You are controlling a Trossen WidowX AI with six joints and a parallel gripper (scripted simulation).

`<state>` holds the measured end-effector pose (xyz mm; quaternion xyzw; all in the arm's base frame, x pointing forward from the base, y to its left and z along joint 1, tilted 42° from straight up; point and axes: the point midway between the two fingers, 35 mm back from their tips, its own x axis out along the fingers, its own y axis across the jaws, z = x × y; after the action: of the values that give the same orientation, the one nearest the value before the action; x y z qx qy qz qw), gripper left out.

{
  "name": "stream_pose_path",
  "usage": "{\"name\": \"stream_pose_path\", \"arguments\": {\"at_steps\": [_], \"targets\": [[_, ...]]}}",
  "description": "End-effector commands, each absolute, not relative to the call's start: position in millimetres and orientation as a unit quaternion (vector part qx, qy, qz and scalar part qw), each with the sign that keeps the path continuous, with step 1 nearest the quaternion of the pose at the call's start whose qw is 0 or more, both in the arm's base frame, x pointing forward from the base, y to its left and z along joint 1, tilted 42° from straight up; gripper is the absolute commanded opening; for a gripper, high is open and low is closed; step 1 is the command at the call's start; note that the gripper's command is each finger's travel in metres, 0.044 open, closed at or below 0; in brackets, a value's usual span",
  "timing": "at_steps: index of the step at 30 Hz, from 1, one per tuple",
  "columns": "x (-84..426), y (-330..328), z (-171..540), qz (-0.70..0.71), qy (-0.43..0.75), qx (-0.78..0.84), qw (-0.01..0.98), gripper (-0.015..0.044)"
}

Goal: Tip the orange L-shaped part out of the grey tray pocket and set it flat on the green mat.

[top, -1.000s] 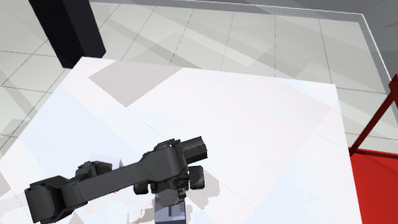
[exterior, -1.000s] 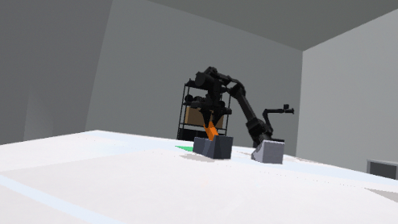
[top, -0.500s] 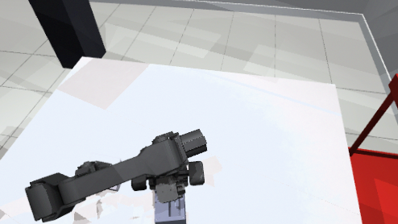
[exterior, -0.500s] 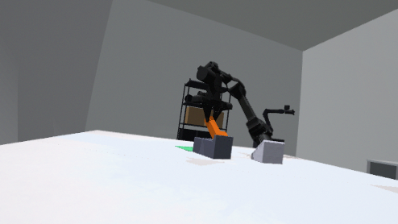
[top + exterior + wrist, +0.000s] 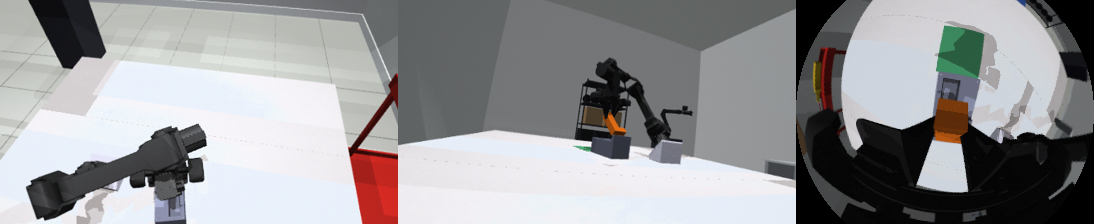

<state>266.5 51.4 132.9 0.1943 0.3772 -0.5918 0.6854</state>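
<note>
The orange part is tilted steeply, its upper end between my fingers and its L-shaped end hanging low. My gripper is shut on it, above the grey tray. In the exterior view the part's lower end shows at the tray's top edge; whether it touches is hard to tell. Part of the dark pocket shows beyond the part in the wrist view. The green mat lies beside the tray's far end. In the top view the arm hides the fingers and part.
A pale grey wedge-shaped block stands near the arm's base, to the right of the tray in the exterior view. A black shelf with brown boxes stands behind. A red frame stands past the table edge.
</note>
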Motion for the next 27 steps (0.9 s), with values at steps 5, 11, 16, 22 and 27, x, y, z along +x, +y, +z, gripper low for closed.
{"name": "stream_pose_path", "arguments": {"at_steps": [5, 11, 16, 22, 27], "targets": [[269, 48, 141, -0.592, 0.378, 0.197, 0.684, 0.0], [275, 26, 158, -0.592, 0.377, 0.196, 0.685, 0.0], [280, 7, 174, -0.591, 0.377, 0.196, 0.686, 0.0], [286, -16, 194, -0.586, 0.375, 0.199, 0.69, 0.0], [290, -34, 211, -0.583, 0.373, 0.2, 0.694, 0.0]]}}
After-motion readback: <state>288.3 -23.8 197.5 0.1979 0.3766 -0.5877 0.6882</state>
